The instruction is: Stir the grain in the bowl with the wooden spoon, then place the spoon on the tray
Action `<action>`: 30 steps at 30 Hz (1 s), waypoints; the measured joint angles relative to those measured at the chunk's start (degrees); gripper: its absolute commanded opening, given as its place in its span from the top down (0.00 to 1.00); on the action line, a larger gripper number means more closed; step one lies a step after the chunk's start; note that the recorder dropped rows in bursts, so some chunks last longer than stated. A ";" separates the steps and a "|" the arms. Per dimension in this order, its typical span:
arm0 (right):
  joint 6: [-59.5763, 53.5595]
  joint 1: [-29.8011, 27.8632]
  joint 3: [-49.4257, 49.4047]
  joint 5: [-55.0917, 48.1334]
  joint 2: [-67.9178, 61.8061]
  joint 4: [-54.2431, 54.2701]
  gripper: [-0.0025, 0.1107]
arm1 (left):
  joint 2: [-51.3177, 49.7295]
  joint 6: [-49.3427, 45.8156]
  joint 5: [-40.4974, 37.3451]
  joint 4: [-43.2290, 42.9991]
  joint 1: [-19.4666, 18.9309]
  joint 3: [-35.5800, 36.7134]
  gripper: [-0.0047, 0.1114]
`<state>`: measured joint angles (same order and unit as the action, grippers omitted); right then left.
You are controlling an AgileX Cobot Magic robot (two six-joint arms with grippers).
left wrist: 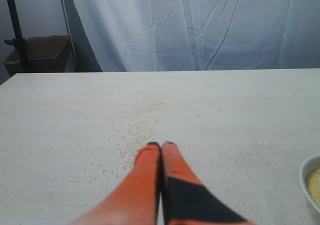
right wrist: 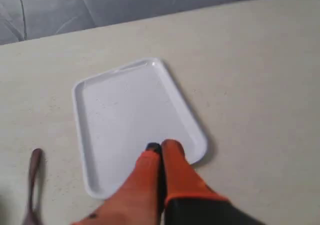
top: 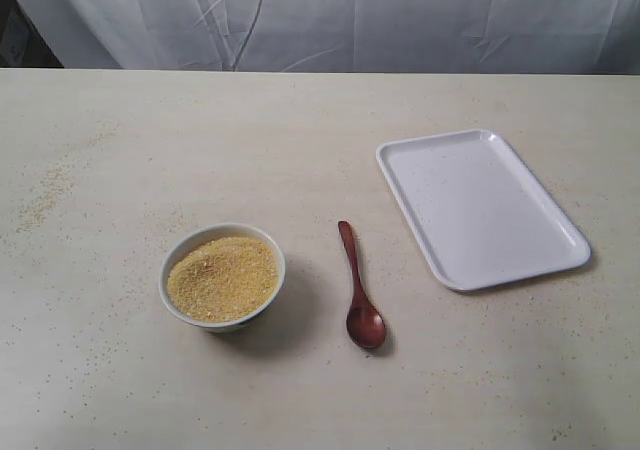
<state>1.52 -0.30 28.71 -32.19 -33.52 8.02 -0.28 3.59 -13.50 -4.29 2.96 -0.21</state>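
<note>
judged not yet started. lying flat on the matte surface [top: 150,150] just right of the bowl [top: 225,228]: glossy reddish wooden spoon [top: 358,290], slim handle free for a pinch. heaped inside the white ceramic bowl: fine sandy grain [top: 222,278]. farther right of the bowl, beyond the spoon: smooth low-rimmed tray [top: 480,210], ready for the drop-off. seen pressed closed, gripping nothing: left end effector [left wrist: 161,145], right end effector [right wrist: 161,146].

- The left gripper [left wrist: 161,145] has two long orange fingers [left wrist: 145,175] that taper to small black tips; a black panel covers the wider end of one.
- The right gripper [right wrist: 160,147] looks alike: orange tapering fingers [right wrist: 176,170], one dark tip, black casing behind.
</note>
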 measured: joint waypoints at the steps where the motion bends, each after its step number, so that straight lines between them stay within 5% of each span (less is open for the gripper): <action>1: -0.11 0.00 -0.13 0.11 -2.78 3.43 0.99 | 0.00 0.00 0.00 0.00 0.00 0.00 0.96; 9: -14.00 0.33 2.70 -3.72 -24.42 20.81 0.99 | 0.00 0.00 0.00 0.00 0.00 0.00 0.96; 16: -16.62 13.22 12.61 -5.40 -41.51 21.66 0.99 | 0.00 0.00 0.00 0.00 0.00 0.00 0.96; 22: -10.42 26.90 23.81 -4.32 -56.19 14.43 0.99 | 0.00 0.00 0.00 0.00 0.00 0.00 0.96; 30: 8.00 37.07 40.05 -7.19 -73.87 -4.74 0.98 | 0.00 0.00 0.00 0.00 0.00 0.00 0.96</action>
<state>9.52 36.76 68.77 -39.37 -107.39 3.28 -0.28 3.59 -13.50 -4.29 2.96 -0.21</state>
